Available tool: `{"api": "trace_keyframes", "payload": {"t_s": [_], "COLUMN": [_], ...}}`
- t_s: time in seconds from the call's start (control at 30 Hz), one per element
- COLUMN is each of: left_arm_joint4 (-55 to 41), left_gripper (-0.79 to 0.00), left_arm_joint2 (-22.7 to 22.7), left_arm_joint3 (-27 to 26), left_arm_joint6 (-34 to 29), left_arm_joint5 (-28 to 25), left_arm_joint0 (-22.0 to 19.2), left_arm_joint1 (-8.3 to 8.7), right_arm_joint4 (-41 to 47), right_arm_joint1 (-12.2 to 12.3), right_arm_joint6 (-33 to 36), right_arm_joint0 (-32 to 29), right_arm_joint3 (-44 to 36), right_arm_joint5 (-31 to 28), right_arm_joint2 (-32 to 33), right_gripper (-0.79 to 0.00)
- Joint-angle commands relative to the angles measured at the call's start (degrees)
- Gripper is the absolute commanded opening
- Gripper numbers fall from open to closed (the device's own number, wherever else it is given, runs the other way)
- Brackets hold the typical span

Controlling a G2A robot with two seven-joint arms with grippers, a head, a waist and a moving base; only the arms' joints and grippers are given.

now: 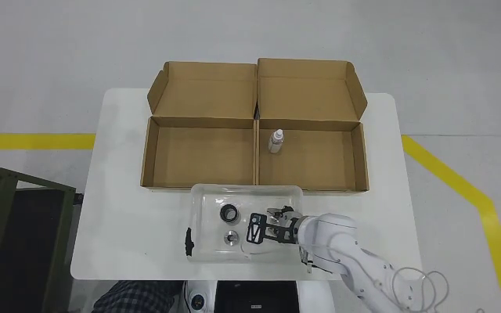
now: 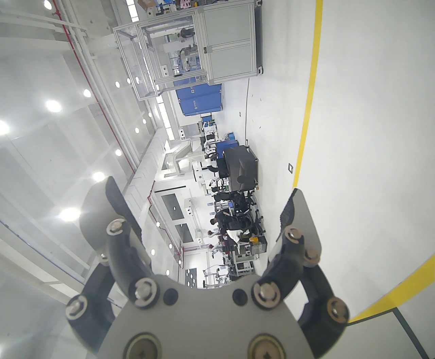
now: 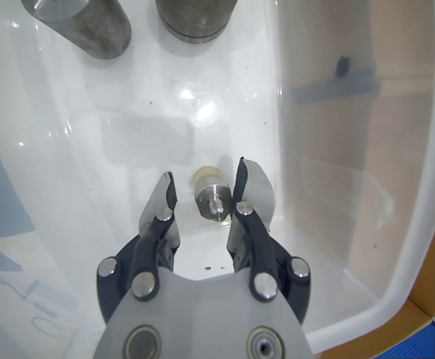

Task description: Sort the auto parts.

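Observation:
My right gripper (image 3: pixel 205 187) is down inside the clear plastic bin (image 3: pixel 390 292) and is open. Between its fingers lies a small metal part (image 3: pixel 210 195) with a threaded stud and a cream cap; one fingertip (image 3: pixel 240 180) is close beside it and the other stands apart. From above, the right gripper (image 1: pixel 261 227) sits in the bin (image 1: pixel 246 188) near a black ring (image 1: pixel 229 213) and a metal cylinder (image 1: pixel 232 237). My left gripper (image 2: pixel 204 190) is open, holds nothing and faces out into the room.
Two open cardboard boxes stand behind the bin, the left box (image 1: pixel 200 156) and the right box (image 1: pixel 313 160), which holds a small white bottle-shaped part (image 1: pixel 275 141). A black piece (image 1: pixel 189 241) hangs at the bin's left edge. Two dark cylinders (image 3: pixel 91 30) (image 3: pixel 197 20) stand beyond the gripper.

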Motion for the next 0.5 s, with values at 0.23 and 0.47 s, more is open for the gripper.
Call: {"api": "trace_keyframes", "payload": {"t_s": [0.23,0.47], "left_arm_joint4": [0.00,0.00], "left_gripper": [0.000,0.000], "left_arm_joint2": [0.00,0.00], "left_arm_joint3": [0.00,0.00], "left_arm_joint6": [0.00,0.00], "left_arm_joint5": [0.00,0.00], "left_arm_joint0": [0.00,0.00], "left_arm_joint1": [0.00,0.00], "right_arm_joint4": [-0.57,-0.65], "right_arm_joint1": [-0.05,0.02], "right_arm_joint6": [0.40,-1.14], "right_arm_joint0": [0.32,0.26], "right_arm_joint3": [-0.51,-1.34], "right_arm_joint5": [0.57,0.56], "right_arm_joint2": [-0.41,-0.21], "right_gripper": [-0.785,-0.785]}}
